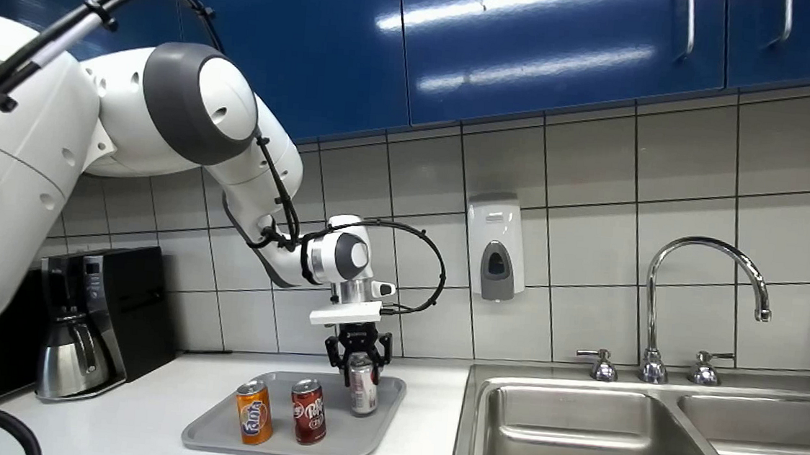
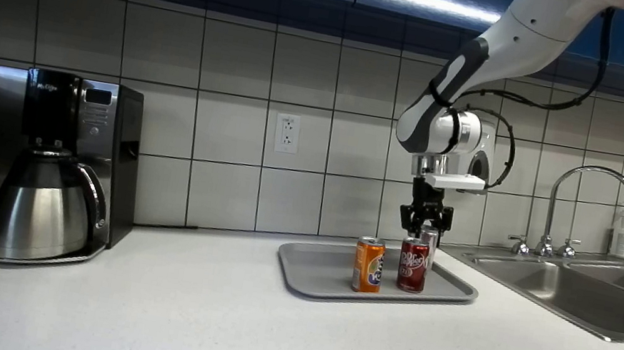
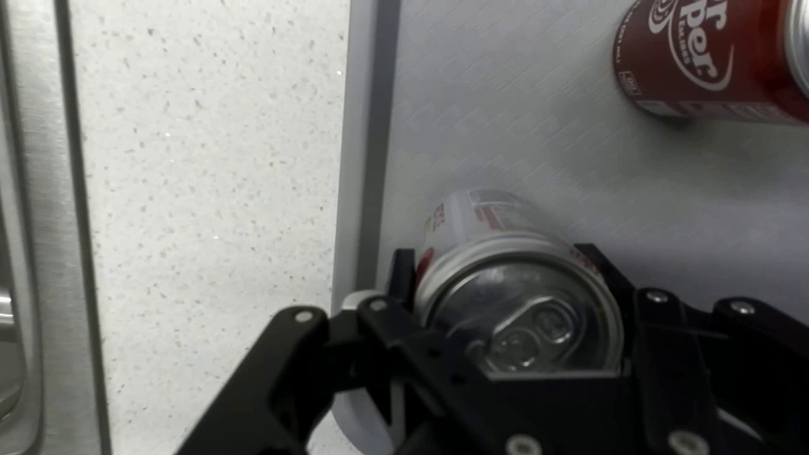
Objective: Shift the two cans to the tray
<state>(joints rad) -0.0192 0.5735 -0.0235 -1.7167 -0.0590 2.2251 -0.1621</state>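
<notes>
Dark red with a silver top, the Dr Pepper can (image 1: 308,414) stands upright on the tray (image 2: 316,263), near its front edge, so you can count that half of the job as done. The second of your pair, the silver-grey can (image 3: 518,284), is also inside the tray's rim, towards the corner where the back edge, by the tiled wall (image 2: 221,185), meets the edge beside the sink (image 1: 569,443). The orange Fanta can (image 2: 368,265) shares the front edge, farther towards the corner on the coffee maker (image 2: 95,145) side (leave it out of your tally; it is not one of the two).

What is left looks small to me: check that the silver-grey can is seated, let it go and lift clear.

Your gripper (image 3: 499,265) is grasping that can, as far as the wrist view shows: the black fingers (image 3: 401,278) lie against opposite sides of it, just below the top, which faces up between them. In both exterior views the gripper points down over it. The can appears upright, its base on or just above the tray; you cannot tell which from here. The Dr Pepper can stands outside your grasp, on the front-edge side, apart from either finger. The sink-side finger has the tray's edge near it, so I would spread gently and rise straight up.
</notes>
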